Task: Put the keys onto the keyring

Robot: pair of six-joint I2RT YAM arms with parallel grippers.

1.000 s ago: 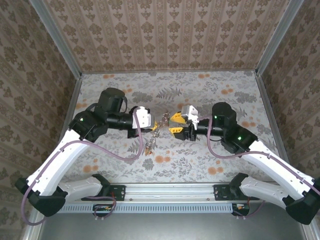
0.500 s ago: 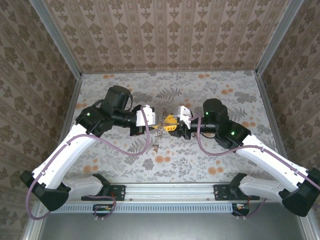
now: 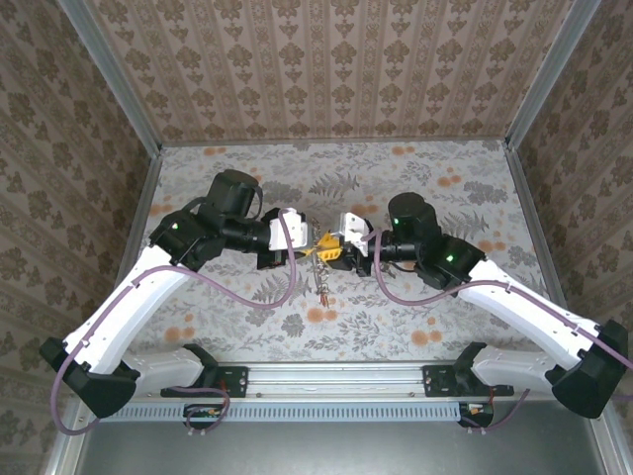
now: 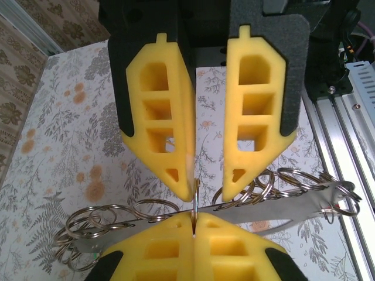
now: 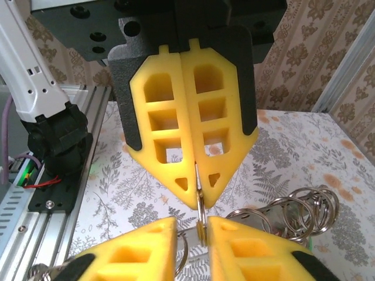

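Yellow fingertips of the left gripper (image 3: 313, 242) and the right gripper (image 3: 332, 249) meet tip to tip above the middle of the table (image 3: 445, 188) in the overhead view, too small there to judge their gaps. A long flat metal strip with split rings runs front to back beneath them. The table has a pale cover printed with leaves and orange flowers, patterned beige walls (image 3: 326, 59) stand on three sides, and a metal rail (image 3: 336, 381) runs along the near edge between the arm bases. From the left wrist, the left gripper (image 4: 194, 222) sits at the bottom with its two foam fingers (image 4: 234, 246) pressed flat together, pinching the keyring (image 4: 195, 200), a thin metal loop seen edge-on that stands upright out of the seam. The right gripper (image 4: 209, 188) reaches in from above with its fingers (image 4: 158, 117) a narrow way apart. The loop's top lies against the inner face of one, with clear space to the other. Behind them a flat metal strip (image 4: 281, 212) lies crosswise, with split rings (image 4: 99, 222) bunched near both ends. From the right wrist, the right gripper (image 5: 193, 227) shows a slim gap between its fingers (image 5: 129, 249), and the keyring (image 5: 201, 215) stands in that gap unclamped. Above it, the left gripper (image 5: 196, 198) holds the loop's far end with its fingers (image 5: 170, 123) closed tight. Split rings (image 5: 304, 211) cluster at the right over the flowered table (image 5: 293, 152), and the metal rail (image 5: 41, 234) lies at the left.
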